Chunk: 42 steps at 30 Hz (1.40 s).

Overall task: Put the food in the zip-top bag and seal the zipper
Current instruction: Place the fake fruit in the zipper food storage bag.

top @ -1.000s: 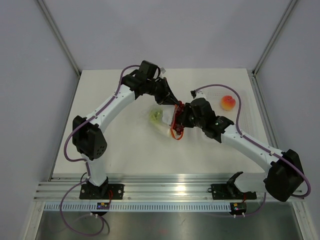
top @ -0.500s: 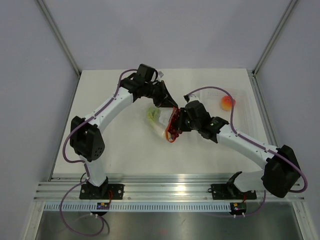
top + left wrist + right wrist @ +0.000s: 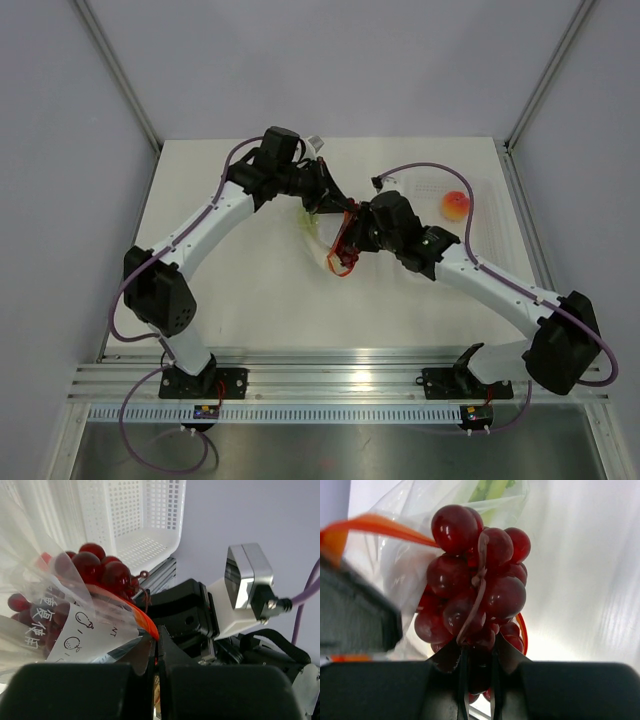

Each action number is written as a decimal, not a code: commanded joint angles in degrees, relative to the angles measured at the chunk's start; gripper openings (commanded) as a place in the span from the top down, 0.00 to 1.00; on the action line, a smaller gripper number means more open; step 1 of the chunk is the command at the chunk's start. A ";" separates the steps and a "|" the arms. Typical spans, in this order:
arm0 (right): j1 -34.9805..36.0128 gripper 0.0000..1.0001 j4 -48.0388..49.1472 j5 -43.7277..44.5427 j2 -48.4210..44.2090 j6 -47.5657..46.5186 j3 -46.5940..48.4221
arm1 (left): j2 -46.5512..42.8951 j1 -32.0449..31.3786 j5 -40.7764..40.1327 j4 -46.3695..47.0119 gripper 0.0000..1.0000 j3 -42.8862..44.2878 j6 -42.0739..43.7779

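Observation:
The clear zip-top bag (image 3: 316, 224) lies mid-table with pale-green stalks (image 3: 308, 218) inside; they also show in the right wrist view (image 3: 492, 489). Its orange-red zipper (image 3: 341, 264) hangs in an open loop. My left gripper (image 3: 338, 205) is shut on the zipper edge (image 3: 150, 625) and holds the mouth up. My right gripper (image 3: 352, 238) is shut on the dark red grapes (image 3: 475, 575) by their stem, right at the bag's mouth (image 3: 415, 555). The grapes (image 3: 97, 567) press against the bag film. The peach (image 3: 456, 205) lies apart at the right.
A white perforated basket (image 3: 480, 225) at the right rear holds the peach. A white perforated basket wall (image 3: 135, 520) shows beyond the grapes in the left wrist view. The two grippers are almost touching over mid-table. Grey walls enclose the table on three sides.
Both grippers have shifted a little left together. The bag's mouth has been lifted and pulled open into a loop, and the grapes have moved closer into it.

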 commanded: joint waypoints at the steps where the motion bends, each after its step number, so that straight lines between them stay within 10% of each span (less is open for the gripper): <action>1: 1.15 1.00 4.17 2.98 2.23 5.14 4.23 | -4.74 -0.70 5.83 6.55 1.00 -1.55 -0.26; 22: -1.39 1.00 2.69 21.43 -15.94 14.90 -1.82 | -4.57 -0.61 7.41 8.04 1.00 -6.57 2.82; 42: -1.31 1.00 27.11 18.36 -27.99 3.92 -19.14 | -4.04 -2.90 11.02 37.32 1.00 -13.68 -25.57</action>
